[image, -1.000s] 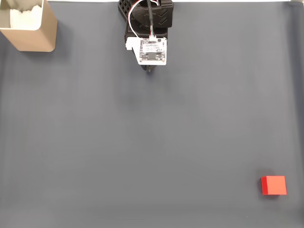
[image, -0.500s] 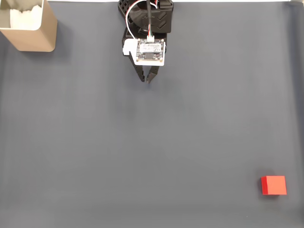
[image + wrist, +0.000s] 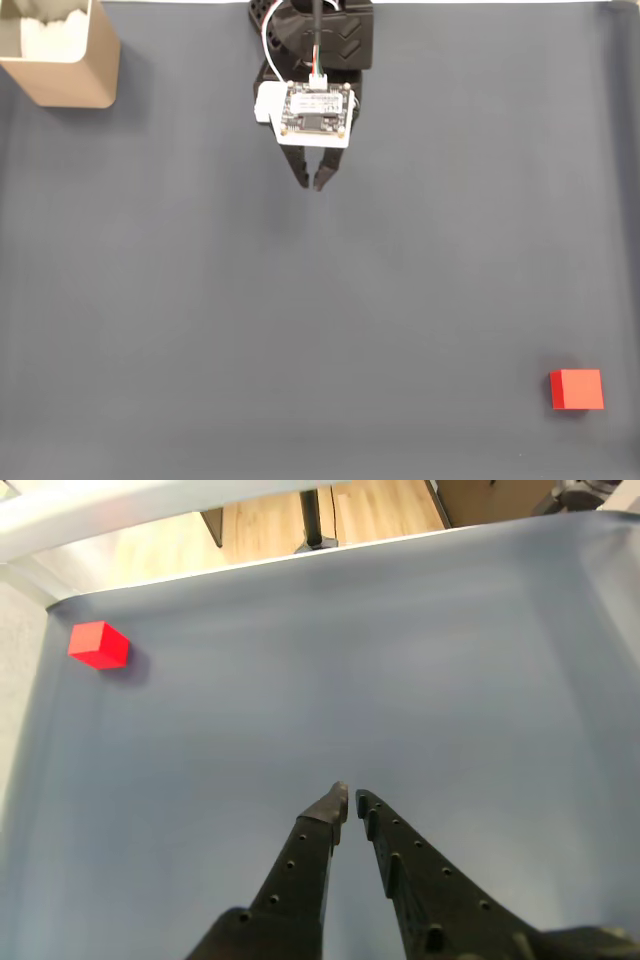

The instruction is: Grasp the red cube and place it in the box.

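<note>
— Gripper [image 3: 311, 184] position and state: what is seen?

— It is seen near the top centre of the fixed view, below a white circuit board [image 3: 315, 112] fitted on the black arm [image 3: 318, 35]. In the wrist view the gripper [image 3: 349, 799] enters from the bottom edge, and its two black fingers are brought nearly together at the tips, with only a thin gap left between them. Nothing is held.

— And the surroundings, from the largest thing down?

— A dark grey mat [image 3: 320, 300] is spread across the whole fixed view. In the wrist view its far edge [image 3: 300, 560] is met by a pale wooden floor [image 3: 270, 525], on which dark furniture legs are stood. The box [image 3: 60, 55] is placed at the top left corner of the fixed view, cut off by the frame; tan walls and white filling are shown.

— Where is the red cube?

— The red cube [image 3: 576, 390] is set flat on the mat near the bottom right corner of the fixed view, well apart from both gripper and box. No long axis can be made out, its faces being nearly equal. In the fixed view its edges are lined up roughly with the frame. In the wrist view the cube [image 3: 98, 645] is found at the upper left, near the mat's far edge, with one corner turned toward the camera.
</note>
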Available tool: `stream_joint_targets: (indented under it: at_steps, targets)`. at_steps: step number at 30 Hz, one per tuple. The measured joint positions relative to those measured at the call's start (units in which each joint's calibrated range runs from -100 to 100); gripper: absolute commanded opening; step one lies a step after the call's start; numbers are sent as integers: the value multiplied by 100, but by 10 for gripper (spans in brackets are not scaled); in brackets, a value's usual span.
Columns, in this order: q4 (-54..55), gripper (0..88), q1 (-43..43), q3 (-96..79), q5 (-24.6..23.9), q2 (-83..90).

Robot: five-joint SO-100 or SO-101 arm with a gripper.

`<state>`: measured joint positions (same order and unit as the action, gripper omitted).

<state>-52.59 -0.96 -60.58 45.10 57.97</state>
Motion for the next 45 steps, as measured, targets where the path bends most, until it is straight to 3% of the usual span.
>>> stream_joint_targets:
  at_steps: [22, 45]
  targets:
    - [0, 1, -1039, 3978, 181, -3847]
    - [0, 40, -2426, 6998, 342, -6687]
